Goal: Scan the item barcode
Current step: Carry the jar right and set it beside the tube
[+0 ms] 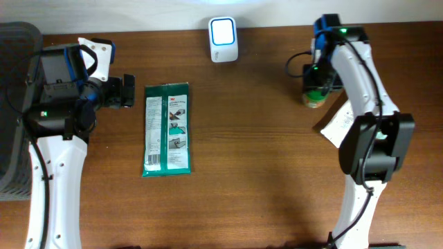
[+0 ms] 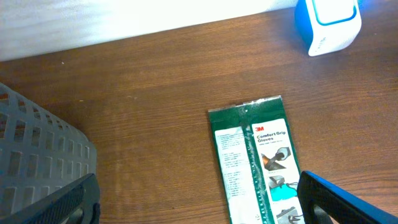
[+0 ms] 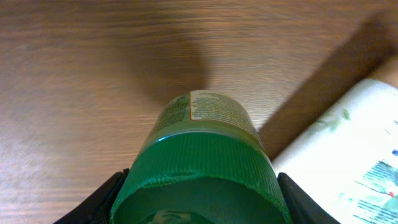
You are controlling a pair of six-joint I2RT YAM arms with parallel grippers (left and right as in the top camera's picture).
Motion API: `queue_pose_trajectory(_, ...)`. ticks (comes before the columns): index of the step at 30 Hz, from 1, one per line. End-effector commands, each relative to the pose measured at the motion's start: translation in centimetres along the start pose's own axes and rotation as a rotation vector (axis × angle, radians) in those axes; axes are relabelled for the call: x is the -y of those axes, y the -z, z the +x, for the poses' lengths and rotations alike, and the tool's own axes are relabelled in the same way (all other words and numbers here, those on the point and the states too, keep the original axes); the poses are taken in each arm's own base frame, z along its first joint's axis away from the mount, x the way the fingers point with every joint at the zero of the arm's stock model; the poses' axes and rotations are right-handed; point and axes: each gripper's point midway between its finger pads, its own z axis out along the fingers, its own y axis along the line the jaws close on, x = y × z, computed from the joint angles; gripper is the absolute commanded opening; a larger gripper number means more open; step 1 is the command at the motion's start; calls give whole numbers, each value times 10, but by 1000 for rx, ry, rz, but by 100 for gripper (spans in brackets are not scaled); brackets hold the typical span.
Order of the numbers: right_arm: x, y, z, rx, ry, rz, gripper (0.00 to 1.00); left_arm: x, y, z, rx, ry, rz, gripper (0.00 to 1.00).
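one jar, one glove-pack, one scanner

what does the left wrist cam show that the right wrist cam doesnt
Left wrist only: the green gloves packet lying flat, the white-and-blue scanner near the back edge, a grey basket. Right wrist only: a green-lidded jar held in the right pincer, a white packet beside it. Both: the brown wooden table.

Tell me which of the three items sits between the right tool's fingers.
The green-lidded jar; the glove pack and the white packet lie flat and untouched.
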Motion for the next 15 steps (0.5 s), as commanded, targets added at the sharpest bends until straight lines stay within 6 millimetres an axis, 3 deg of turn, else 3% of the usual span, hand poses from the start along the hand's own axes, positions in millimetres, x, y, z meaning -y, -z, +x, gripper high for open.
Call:
queue_pose_trajectory(1, 32, 2, -1, 11, -113, 16, 39, 2, 6, -7, 26, -11, 10, 99)
queue_pose_trajectory(6, 49, -9, -15, 55, -155, 19, 45, 2, 6, -7, 26, -11, 10, 99)
queue_pose_trajectory(8, 51, -25, -12, 40, -158, 24, 45, 2, 6, -7, 26, -11, 10, 99)
queue_pose_trajectory(11, 53, -28, -8, 20, -211, 24, 45, 2, 6, -7, 26, -11, 10, 99)
queue_pose_trajectory(14, 52, -28, 4, -29, -246, 28, 59, 2, 6, -7, 26, -11, 10, 99)
queue_pose_trajectory(15, 52, -28, 7, -42, -259, 29, 75, 2, 6, -7, 26, -11, 10, 99)
